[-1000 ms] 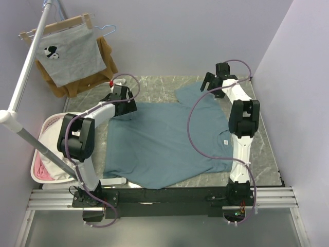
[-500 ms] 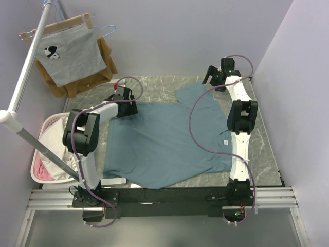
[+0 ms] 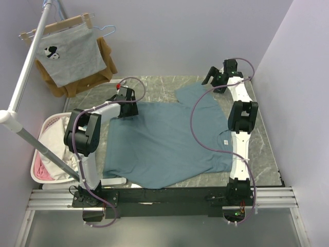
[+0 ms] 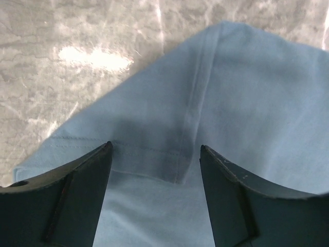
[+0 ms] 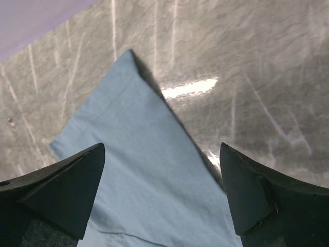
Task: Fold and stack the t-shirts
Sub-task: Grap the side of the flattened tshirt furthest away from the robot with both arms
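A dusty teal-blue t-shirt (image 3: 164,141) lies spread flat on the marble table (image 3: 267,149), with its neck label near the right arm and its hem toward the left. My left gripper (image 3: 125,106) is down at the far hem corner. In the left wrist view the left gripper (image 4: 155,147) is open, its fingers (image 4: 77,200) straddling the hem and side seam (image 4: 191,110) without pinching them. My right gripper (image 3: 212,81) hovers over the far sleeve. The right wrist view has the right gripper (image 5: 162,147) wide open above the sleeve's pointed corner (image 5: 134,118).
A white laundry basket (image 3: 45,128) with pink cloth stands on the table's left end. A slanted white rack pole (image 3: 25,77) carries hangers with a grey printed shirt (image 3: 69,54) and a brown garment (image 3: 105,62). Walls close in behind and on the right.
The left gripper has settled onto the hem corner and its jaws have narrowed somewhat. The right arm has stretched a little farther back, its jaws still wide.
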